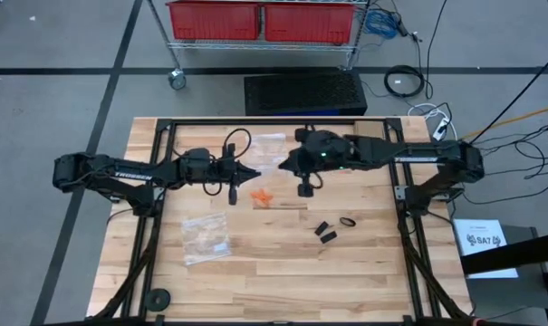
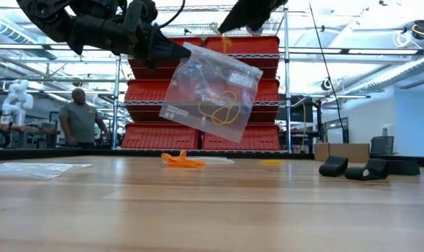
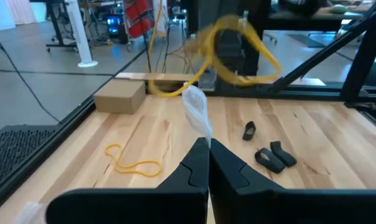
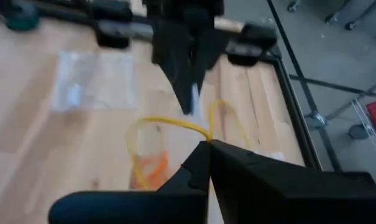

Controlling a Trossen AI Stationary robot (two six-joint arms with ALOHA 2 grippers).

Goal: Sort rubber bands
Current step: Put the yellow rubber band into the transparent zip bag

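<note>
so the left jaws (image 2: 171, 47) are pinched shut on a corner of a clear bag (image 2: 212, 91) hanging mid-air, probably to hold it up while the right jaws (image 4: 207, 148), clamped on a yellow band (image 4: 169, 127), load it; orange bands (image 2: 182, 160) sit on the tabletop (image 2: 212, 210) below.

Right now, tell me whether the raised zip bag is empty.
Not empty. The clear zip bag, hanging above the table from the left gripper, shows yellow rubber bands through its wall.

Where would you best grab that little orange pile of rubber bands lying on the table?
Probably from straight above, pinching the raised middle of the orange rubber bands: they lie low on the table, a small loose heap with open wood all around.
</note>
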